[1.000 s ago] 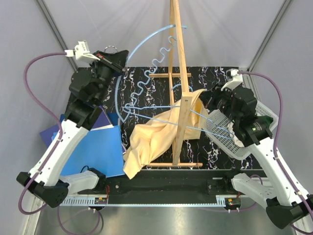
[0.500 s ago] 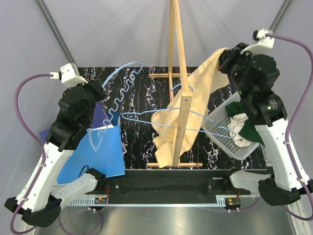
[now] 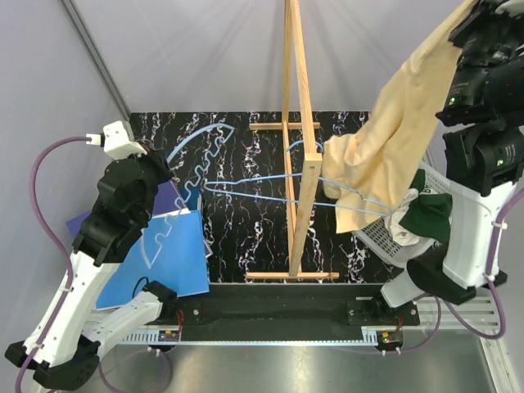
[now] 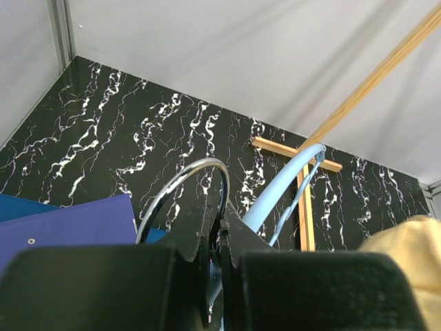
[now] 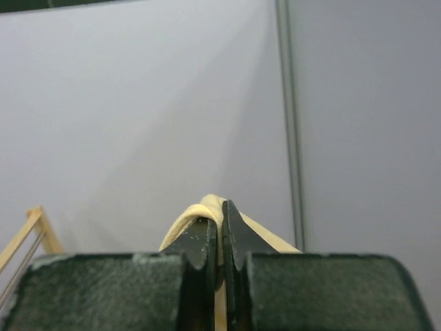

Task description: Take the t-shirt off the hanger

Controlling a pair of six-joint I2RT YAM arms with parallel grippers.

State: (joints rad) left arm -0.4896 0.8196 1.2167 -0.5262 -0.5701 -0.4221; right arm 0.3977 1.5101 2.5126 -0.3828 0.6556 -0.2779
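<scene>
At the upper right of the top view, my right gripper (image 5: 220, 222) is pressed together on a fold of the yellow t-shirt (image 3: 393, 123). The wrist view shows the cloth pinched between both fingertips. The shirt hangs from that pinch down and to the left. Its lowest bunch lies at the right end of a second light-blue hanger (image 4: 279, 185), just beside the wooden rack (image 3: 296, 98). I cannot tell whether the cloth is hooked on that end or only resting against it.

My left gripper (image 4: 219, 222) is closed on the empty hanger's chrome hook (image 4: 180, 185), low on the left side.

Judged procedure for the step in hand:

1. Hold the hook firmly. Do not let the hanger swing toward the shirt.
2. Draw the shirt up and to the right, away from the empty hanger, since the cloth is already off it.
3. If the cloth goes taut, ease off instead of pulling harder.
4. Route both arms wide of the rack post.
5. Watch the pinch: it holds one narrow fold, which may slip under a sudden tug.

Below the shirt stands a white basket (image 3: 370, 236) holding other clothes.
</scene>
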